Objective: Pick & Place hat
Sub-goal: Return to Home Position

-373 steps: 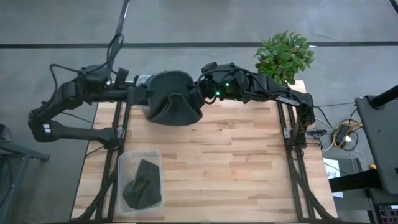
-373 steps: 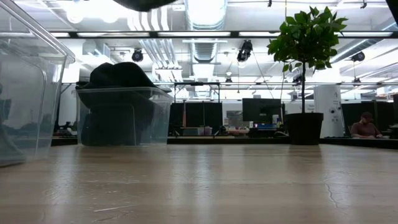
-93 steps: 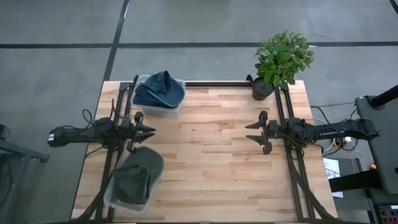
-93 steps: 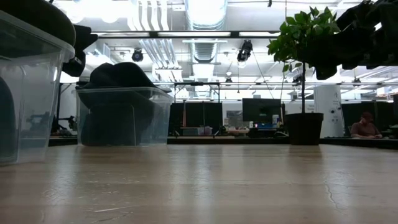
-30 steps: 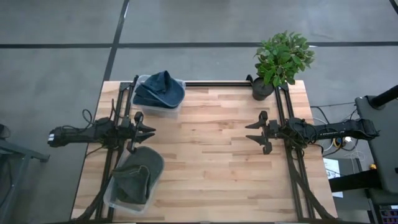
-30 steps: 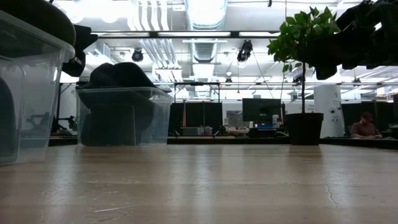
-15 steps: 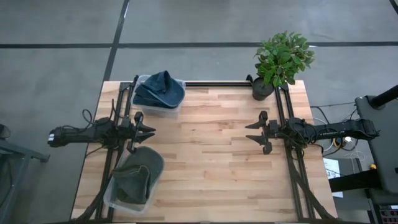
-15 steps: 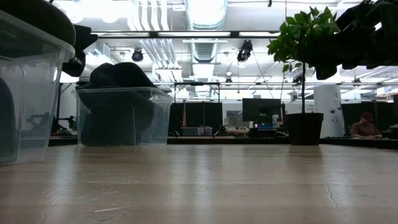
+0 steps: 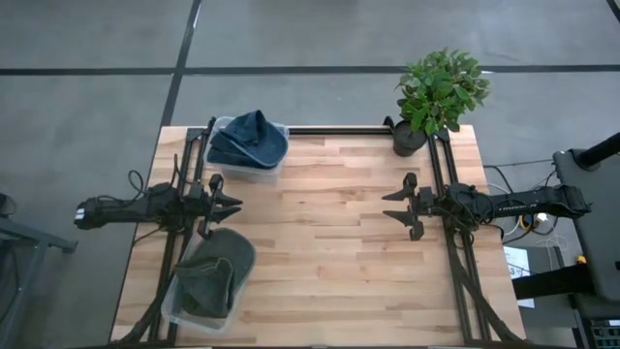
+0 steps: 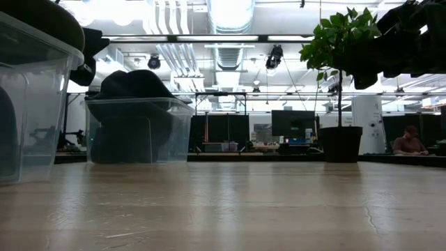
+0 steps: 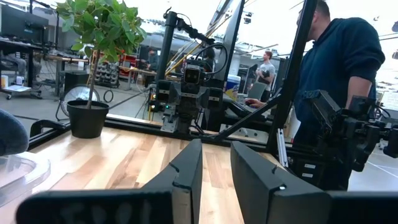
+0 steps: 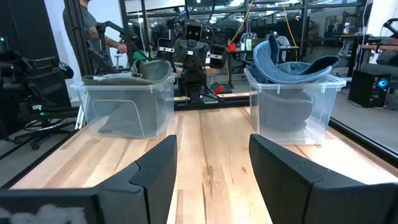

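- Green cap (image 9: 215,274) lies heaped in the bottom transparent bin (image 9: 170,312) at the table's near left corner and bulges above the rim. You can judge its placing done.
- Left gripper (image 9: 238,205) hangs just beside that bin at the left edge. Its jaws are apart and empty, pointing inward across the table (image 9: 329,262).
- Right gripper (image 9: 386,206) faces it from the right edge, its jaws likewise spread on nothing. The two sit well apart, which looks like the home pose, out of the bins' way.
- Blue cap (image 9: 249,139) fills the top transparent bin (image 9: 282,129) at the far left corner, spilling over the rim.
- Potted plant (image 9: 441,85) stands at the far right corner, apart from both arms.
- Beyond the table on the right arm's side stands a person (image 11: 339,62). Mind them before you move anything.
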